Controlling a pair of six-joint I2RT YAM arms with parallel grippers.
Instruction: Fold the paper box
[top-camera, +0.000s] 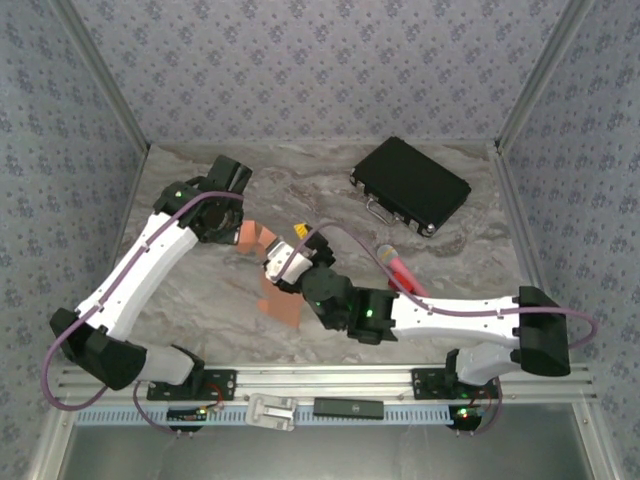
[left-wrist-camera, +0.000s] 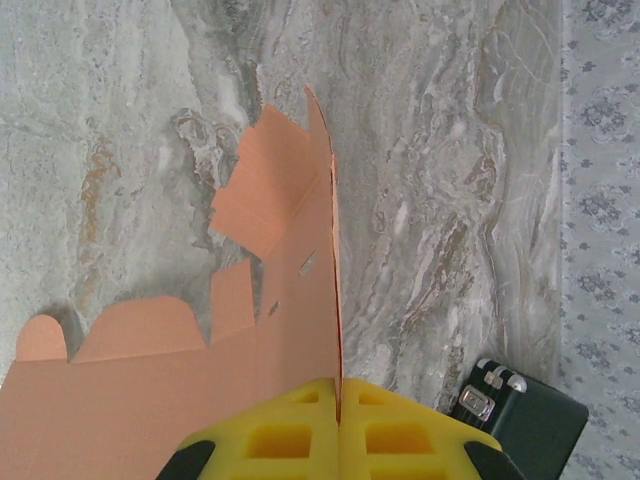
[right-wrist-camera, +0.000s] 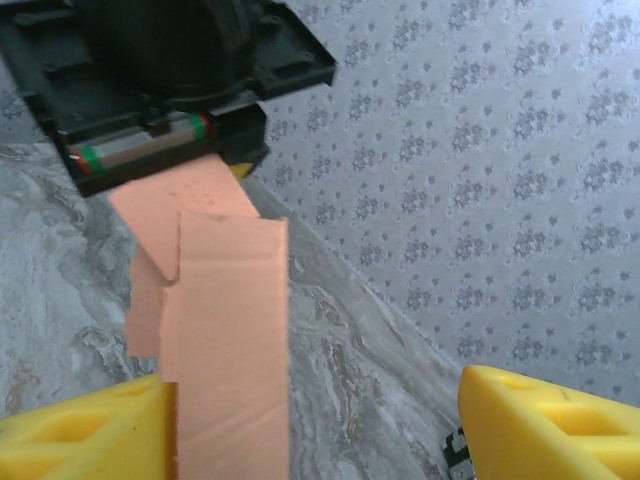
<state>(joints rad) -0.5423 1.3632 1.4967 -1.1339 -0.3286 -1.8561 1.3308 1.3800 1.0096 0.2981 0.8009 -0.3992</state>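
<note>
While the black case (top-camera: 410, 186) lies closed at the far right of the table and the pink stick (top-camera: 400, 268) rests just beyond the right arm, the paper box (top-camera: 280, 300), a partly raised salmon sheet, sits mid-table between both grippers. The left gripper (left-wrist-camera: 338, 420) pinches the edge of an upright panel. The right gripper (right-wrist-camera: 315, 400) gapes wide, with a panel beside one finger (right-wrist-camera: 80, 440). The tabletop (top-camera: 200, 320) is grey marble and the walls (top-camera: 300, 70) floral-papered. The right arm covers part of the sheet and the stick's near end.
</note>
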